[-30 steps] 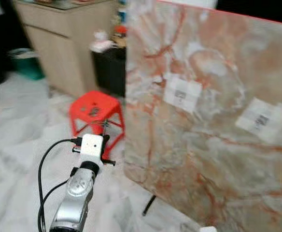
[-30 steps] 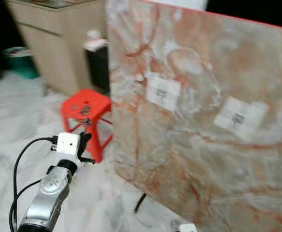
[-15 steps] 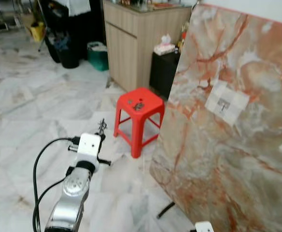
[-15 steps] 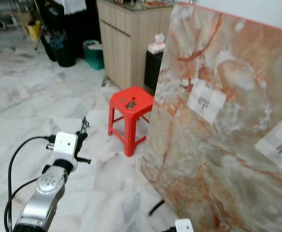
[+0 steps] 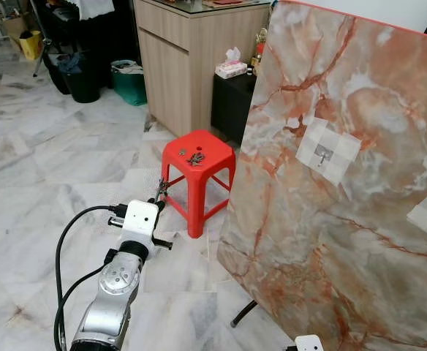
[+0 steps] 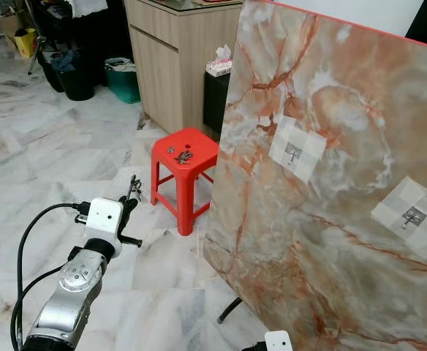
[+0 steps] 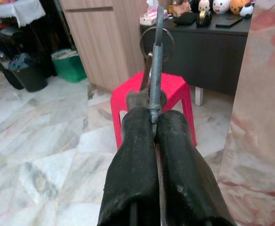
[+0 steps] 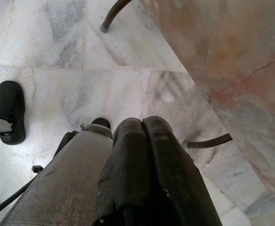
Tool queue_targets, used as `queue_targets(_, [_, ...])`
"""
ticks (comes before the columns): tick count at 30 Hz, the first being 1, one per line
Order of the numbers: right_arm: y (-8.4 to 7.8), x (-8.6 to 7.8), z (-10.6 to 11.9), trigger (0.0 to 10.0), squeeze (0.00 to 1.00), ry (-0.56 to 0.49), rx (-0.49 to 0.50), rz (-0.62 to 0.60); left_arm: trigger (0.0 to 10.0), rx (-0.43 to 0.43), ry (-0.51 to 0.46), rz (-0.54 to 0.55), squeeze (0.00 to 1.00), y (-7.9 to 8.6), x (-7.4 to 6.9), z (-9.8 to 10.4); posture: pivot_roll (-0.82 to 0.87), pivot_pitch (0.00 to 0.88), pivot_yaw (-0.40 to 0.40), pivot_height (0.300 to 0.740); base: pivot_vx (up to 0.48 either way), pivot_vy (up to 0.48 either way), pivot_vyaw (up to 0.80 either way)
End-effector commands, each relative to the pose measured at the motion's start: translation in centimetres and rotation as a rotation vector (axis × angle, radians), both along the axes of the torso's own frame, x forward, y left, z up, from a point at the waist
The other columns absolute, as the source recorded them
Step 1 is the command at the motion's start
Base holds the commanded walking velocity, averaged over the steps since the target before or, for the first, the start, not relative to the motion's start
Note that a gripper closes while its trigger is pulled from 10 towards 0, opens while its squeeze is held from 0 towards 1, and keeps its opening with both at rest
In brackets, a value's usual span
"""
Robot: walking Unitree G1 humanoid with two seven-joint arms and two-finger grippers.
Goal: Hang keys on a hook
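My left gripper is clamped on the keys, held out low near the red stool. I judge I am in the carry. Next I must raise them to the hook on the marble board. My right gripper hangs pressed closed, holding nothing.

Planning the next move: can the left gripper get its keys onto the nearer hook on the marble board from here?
Probably not yet. The left gripper holds the keys low beside the red stool; the hook sits higher and well off to the right.
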State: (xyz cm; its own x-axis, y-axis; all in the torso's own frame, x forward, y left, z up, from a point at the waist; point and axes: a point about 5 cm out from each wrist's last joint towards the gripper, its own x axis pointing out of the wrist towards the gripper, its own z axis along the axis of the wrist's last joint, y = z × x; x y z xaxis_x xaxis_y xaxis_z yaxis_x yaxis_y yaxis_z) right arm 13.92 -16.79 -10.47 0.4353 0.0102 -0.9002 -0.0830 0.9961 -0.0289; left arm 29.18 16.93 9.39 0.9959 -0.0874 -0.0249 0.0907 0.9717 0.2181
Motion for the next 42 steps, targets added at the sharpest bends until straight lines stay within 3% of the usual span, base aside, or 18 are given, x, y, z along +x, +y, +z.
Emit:
queue_targets(1, [-0.3, -0.1, 0.0, 10.0, 0.0, 0.005, -0.007, -0.018, 10.0, -0.003, 0.128, 0.07, 0.0, 2.1, -1.3, -3.2, 0.02, 0.0, -0.092, 0.74, 0.0, 0.0, 0.0])
queue_targets(3, [-0.2, -0.1, 0.0, 10.0, 0.0, 0.007, -0.008, -0.022, 10.0, -0.026, 0.21, 0.137, 0.0, 3.8, -2.4, -5.2, 0.02, 0.0, -0.09, 0.74, 0.0, 0.0, 0.0])
queue_targets(6, [-0.2, -0.1, 0.0, 10.0, 0.0, 0.005, -0.006, -0.031, 10.0, 0.015, 0.346, 0.193, 0.0, 5.8, -4.5, -8.3, 0.02, 0.0, -0.09, 0.74, 0.0, 0.0, 0.0])
queue_targets(13, [-0.2, -0.1, 0.0, 10.0, 0.0, -0.003, -0.003, -0.039, 10.0, -0.003, 0.512, 0.274, 0.0, 7.4, -7.1, -11.8, 0.01, 0.0, -0.091, 0.74, 0.0, 0.0, 0.0])
queue_targets(17, [-0.3, -0.1, 0.0, 10.0, 0.0, -0.006, -0.004, -0.042, 10.0, -0.029, 0.474, 0.248, 0.0, 6.5, -6.7, -11.6, 0.02, 0.0, -0.099, 0.74, 0.0, 0.0, 0.0])
queue_targets(24, [-0.3, -0.2, 0.0, 10.0, 0.0, 0.001, -0.009, -0.038, 10.0, -0.064, 0.339, 0.212, 0.0, 5.2, -4.7, -9.6, 0.02, 0.0, -0.102, 0.74, 0.0, 0.0, 0.0])
queue_targets(29, [-0.3, -0.2, -0.1, 10.0, 0.0, 0.004, -0.008, -0.034, 10.0, -0.069, 0.352, 0.226, 0.0, 5.4, -4.8, -10.1, 0.02, 0.0, -0.095, 0.74, 0.0, 0.0, -0.73])
queue_targets(36, [-0.2, -0.3, -0.1, 10.0, 0.0, 0.01, -0.007, -0.028, 10.0, -0.094, 0.249, 0.234, 0.0, 5.5, -4.2, -8.5, 0.03, 0.0, -0.099, 0.74, 0.0, 0.0, -0.79])
queue_targets(42, [-0.2, -0.3, -0.1, 10.0, 0.0, 0.009, -0.005, -0.023, 10.0, -0.103, 0.238, 0.224, 0.0, 5.3, -4.1, -8.3, 0.02, 0.0, -0.097, 0.74, 0.0, 0.141, -0.79])
